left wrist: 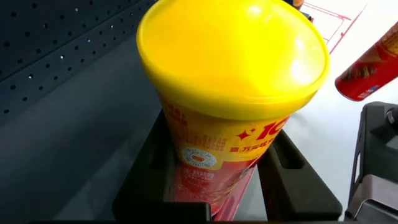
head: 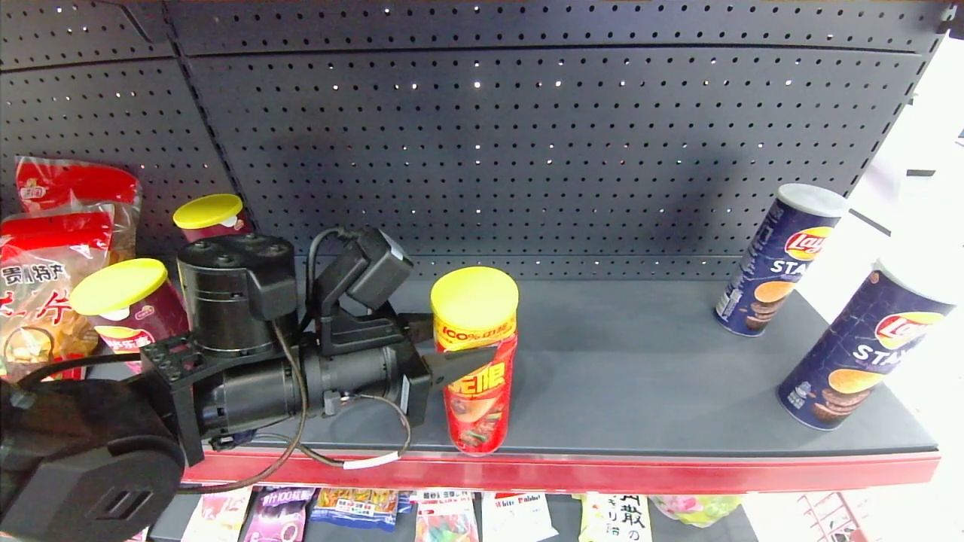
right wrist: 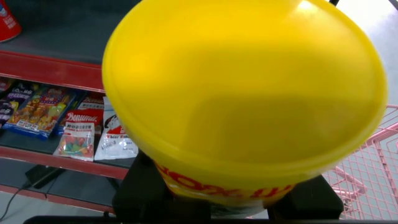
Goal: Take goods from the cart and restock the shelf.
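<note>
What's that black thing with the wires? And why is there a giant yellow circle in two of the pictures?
The black thing is a robot's left arm. The big picture comes from a camera on its head, looking at a shelf. The left fingers are shut on a red can with a yellow lid, at the shelf's front edge. Two blue cans stand to the right; dark cans and snack bags sit to the left. The other pictures come from wrist cameras, so close that a lid looks giant. One shows that same red can. The other shows a second can in the right fingers, with a pink cart behind.
</note>
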